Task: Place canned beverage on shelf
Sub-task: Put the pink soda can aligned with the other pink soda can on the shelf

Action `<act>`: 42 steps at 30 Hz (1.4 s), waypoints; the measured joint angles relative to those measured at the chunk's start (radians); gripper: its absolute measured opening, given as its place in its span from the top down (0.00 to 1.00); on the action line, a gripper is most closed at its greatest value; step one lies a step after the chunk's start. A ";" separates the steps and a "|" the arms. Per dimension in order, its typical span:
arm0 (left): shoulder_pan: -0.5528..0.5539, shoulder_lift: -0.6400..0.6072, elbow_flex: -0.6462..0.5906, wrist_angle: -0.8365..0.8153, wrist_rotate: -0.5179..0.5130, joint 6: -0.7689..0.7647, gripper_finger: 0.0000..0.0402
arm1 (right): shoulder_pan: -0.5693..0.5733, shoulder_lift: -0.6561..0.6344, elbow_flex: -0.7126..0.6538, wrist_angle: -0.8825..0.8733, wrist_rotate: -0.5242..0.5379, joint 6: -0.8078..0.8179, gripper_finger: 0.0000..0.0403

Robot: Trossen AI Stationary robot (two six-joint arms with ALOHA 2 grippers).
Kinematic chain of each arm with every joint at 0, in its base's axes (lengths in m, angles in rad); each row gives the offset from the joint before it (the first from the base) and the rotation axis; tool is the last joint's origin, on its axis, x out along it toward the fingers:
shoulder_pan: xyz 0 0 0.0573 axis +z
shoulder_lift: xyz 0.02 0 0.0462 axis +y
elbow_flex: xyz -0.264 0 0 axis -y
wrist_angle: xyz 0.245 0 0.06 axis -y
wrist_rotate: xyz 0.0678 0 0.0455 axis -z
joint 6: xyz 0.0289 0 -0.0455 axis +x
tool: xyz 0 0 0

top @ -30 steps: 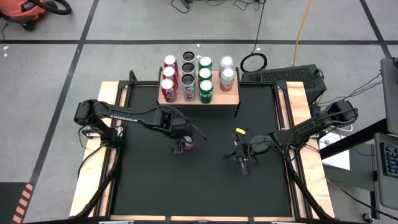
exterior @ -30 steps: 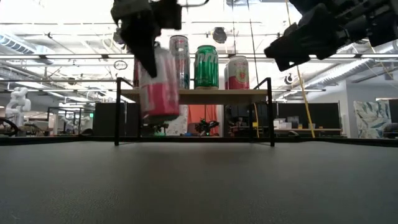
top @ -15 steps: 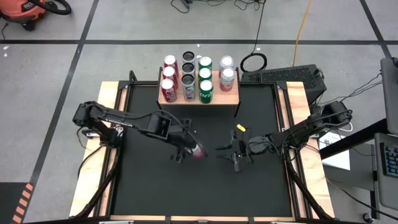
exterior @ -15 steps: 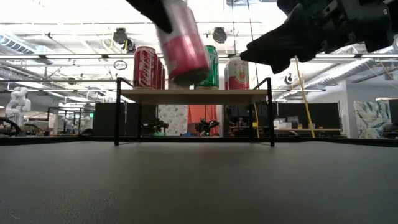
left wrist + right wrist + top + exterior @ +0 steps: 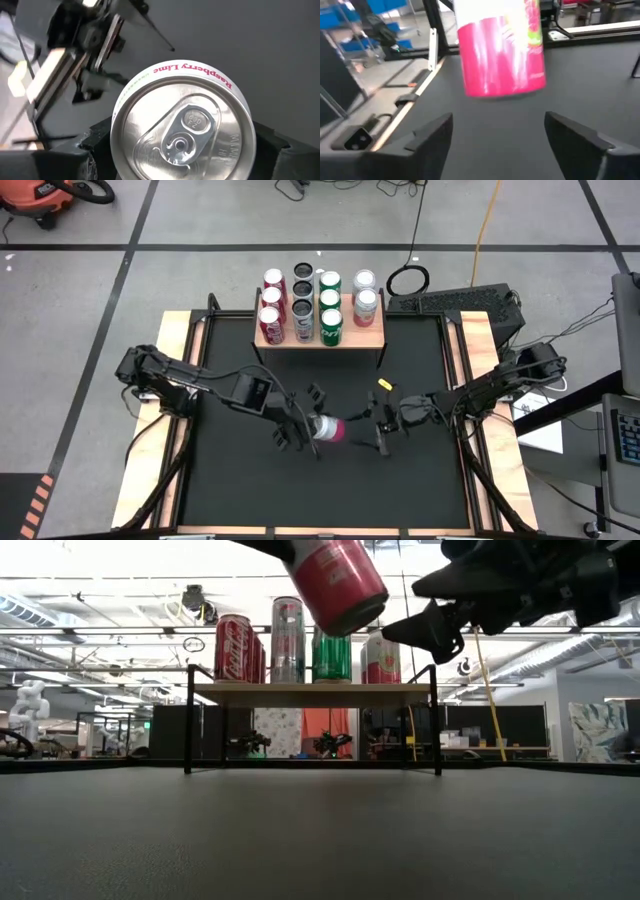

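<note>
- Since the earlier high frame, the left gripper [image 5: 300, 423] has carried the pink can [image 5: 328, 428] rightward from left of centre to mid-mat and tipped it over, while the right gripper [image 5: 370, 423] has spread its fingers from shut to wide and moved in toward the can.
- Left: the left gripper grips the pink can across its body, clear of the black mat [image 5: 250, 490]. The can lies tilted with one end presented to the other arm, an attitude that suggests a hand-over.
- Centre: the shelf [image 5: 372, 335] stands at the far edge of the mat, well apart from the carried can. It bears red, dark and green cans in rows; the bare board at its right front appears the likeliest place for the pink can.
- Right: the right gripper faces the can's free end, fingers wide apart and holding nothing; it does not yet enclose the can.
- Views compared: the left wrist view alone shows the can's lid [image 5: 186, 135] and its "Raspberry Lime" lettering. The right wrist view shows both right fingers [image 5: 432, 135] short of the can. The low view shows the can raised above shelf height, which the high view cannot give.
</note>
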 joint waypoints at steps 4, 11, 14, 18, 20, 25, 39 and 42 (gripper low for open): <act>-0.009 0.000 0.000 0.021 0.000 0.094 0.26 | -0.011 0.000 0.000 0.029 -0.047 0.024 0.21; -0.019 0.000 0.000 0.094 -0.002 0.253 0.26 | -0.064 0.000 0.000 0.046 -0.179 0.090 0.12; -0.019 0.000 0.000 0.108 -0.001 0.291 0.26 | -0.096 0.000 0.000 0.047 -0.310 0.104 0.09; -0.019 0.000 0.000 0.109 0.018 0.305 0.26 | -0.129 0.000 0.022 0.044 -0.426 0.123 0.05; -0.019 0.000 0.000 0.122 0.029 0.305 0.26 | -0.143 -0.001 0.039 0.034 -0.479 0.122 0.04; -0.019 -0.001 0.000 0.134 0.055 0.354 0.26 | -0.174 -0.001 0.110 -0.065 -0.539 0.103 0.02; -0.011 0.001 -0.001 0.161 0.062 0.410 0.26 | -0.185 0.000 0.313 -0.389 -0.539 -0.064 0.02; -0.004 0.004 -0.001 0.188 0.065 0.411 0.26 | -0.190 0.000 0.333 -0.393 -0.569 -0.076 0.02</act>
